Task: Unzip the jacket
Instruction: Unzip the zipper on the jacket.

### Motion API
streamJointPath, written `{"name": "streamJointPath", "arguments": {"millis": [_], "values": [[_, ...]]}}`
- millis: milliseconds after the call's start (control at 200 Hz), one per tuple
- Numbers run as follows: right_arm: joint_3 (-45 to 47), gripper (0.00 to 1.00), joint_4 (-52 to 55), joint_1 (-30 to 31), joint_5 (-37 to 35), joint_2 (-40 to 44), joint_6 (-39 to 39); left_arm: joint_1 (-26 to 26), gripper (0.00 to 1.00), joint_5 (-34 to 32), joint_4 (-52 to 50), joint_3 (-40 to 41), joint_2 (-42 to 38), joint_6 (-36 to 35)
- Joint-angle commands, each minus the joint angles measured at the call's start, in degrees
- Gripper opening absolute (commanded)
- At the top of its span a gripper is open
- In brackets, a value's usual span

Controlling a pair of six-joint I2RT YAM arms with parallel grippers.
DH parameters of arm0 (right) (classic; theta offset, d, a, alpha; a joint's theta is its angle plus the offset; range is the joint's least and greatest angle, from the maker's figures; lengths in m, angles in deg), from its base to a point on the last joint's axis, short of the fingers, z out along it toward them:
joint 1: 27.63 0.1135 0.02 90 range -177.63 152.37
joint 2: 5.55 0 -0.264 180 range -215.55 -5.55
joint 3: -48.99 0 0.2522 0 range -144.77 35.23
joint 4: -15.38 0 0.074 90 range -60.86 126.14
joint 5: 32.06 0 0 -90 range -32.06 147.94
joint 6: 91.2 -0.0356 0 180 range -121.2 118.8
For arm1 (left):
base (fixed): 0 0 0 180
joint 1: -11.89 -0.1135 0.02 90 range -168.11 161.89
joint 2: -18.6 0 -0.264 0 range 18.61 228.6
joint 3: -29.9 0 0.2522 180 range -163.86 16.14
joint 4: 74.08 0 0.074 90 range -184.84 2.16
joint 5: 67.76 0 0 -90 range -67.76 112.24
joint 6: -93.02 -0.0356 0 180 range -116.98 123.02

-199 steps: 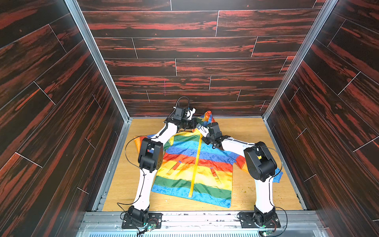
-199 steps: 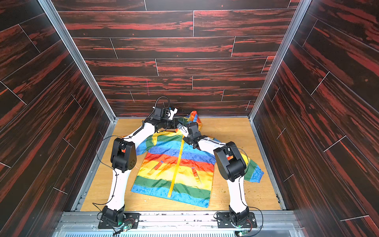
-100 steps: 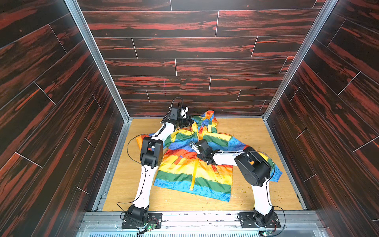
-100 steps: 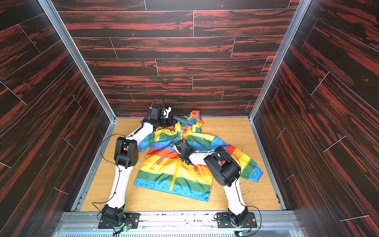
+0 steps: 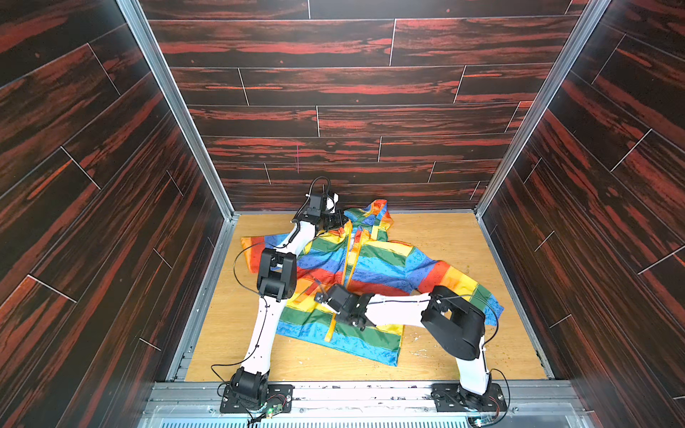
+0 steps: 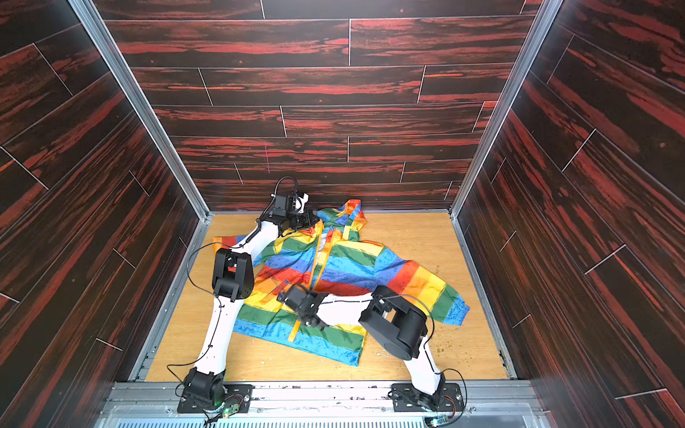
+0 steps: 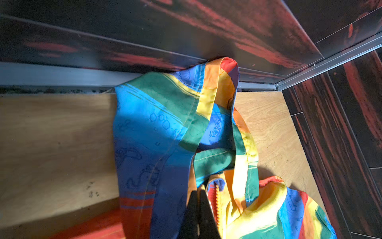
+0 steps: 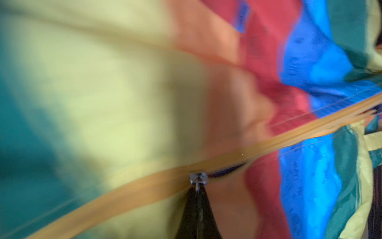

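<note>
The rainbow-striped jacket (image 5: 385, 259) (image 6: 352, 266) lies front-up on the wooden floor, hood toward the back wall. Its yellow zipper (image 8: 124, 192) is parted from the collar down to about two thirds of its length. Below that it stays joined to the hem. My left gripper (image 5: 339, 221) (image 7: 199, 191) is shut on the collar edge, right beside the top zipper teeth (image 7: 217, 202). My right gripper (image 5: 343, 315) (image 8: 198, 189) is shut on the pull of the silver slider (image 8: 198, 178). The fabric in the right wrist view is blurred.
Dark wood-patterned walls close in the floor (image 5: 444, 237) on three sides, and the hood (image 7: 215, 82) touches the back wall's metal rail (image 7: 51, 74). One sleeve (image 5: 463, 281) runs under my right arm. Crumbs dot the floor (image 6: 441, 344) at the right.
My right gripper has travelled down the zipper from the collar toward the hem, taking the slider along and parting the upper front. My left gripper stayed at the collar, shifting slightly back.
</note>
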Motion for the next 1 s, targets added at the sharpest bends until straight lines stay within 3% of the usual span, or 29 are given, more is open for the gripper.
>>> {"name": "streamJointPath", "arguments": {"millis": [0,301,716,887,912,932,962,977,997], "values": [[0.3,0.00,10.8,5.2,4.0,1.6,-6.5,-0.7,0.00,-2.0,0.8,-3.5,1.4,-0.4],[-2.1,0.00,19.6,14.5,6.6,3.1,-14.5,-0.7,0.00,-3.0,1.0,-3.5,1.6,-0.4],[-1.7,0.00,21.9,22.5,10.5,2.0,-24.3,-1.2,0.00,-8.1,1.2,-7.5,4.2,-2.2],[2.7,0.00,22.0,21.1,8.9,5.2,-28.0,-2.6,0.00,-0.6,0.0,-6.7,2.7,-3.2],[3.1,0.10,21.9,20.6,9.3,5.8,-28.5,-2.9,0.12,0.3,-0.1,-5.4,1.6,-3.4],[3.4,0.27,21.8,20.2,9.8,6.3,-28.8,-3.2,0.23,0.7,0.0,-3.9,0.5,-3.7],[3.7,0.40,21.6,19.7,10.1,7.2,-29.1,-3.5,0.39,0.9,0.2,-1.3,-1.7,-4.5],[3.8,0.44,21.5,19.5,10.0,7.6,-29.4,-3.5,0.52,0.9,0.4,0.4,-3.0,-5.1],[3.9,0.47,21.5,19.2,9.6,8.3,-29.7,-3.7,0.78,0.7,0.9,3.0,-4.9,-5.9]]}}
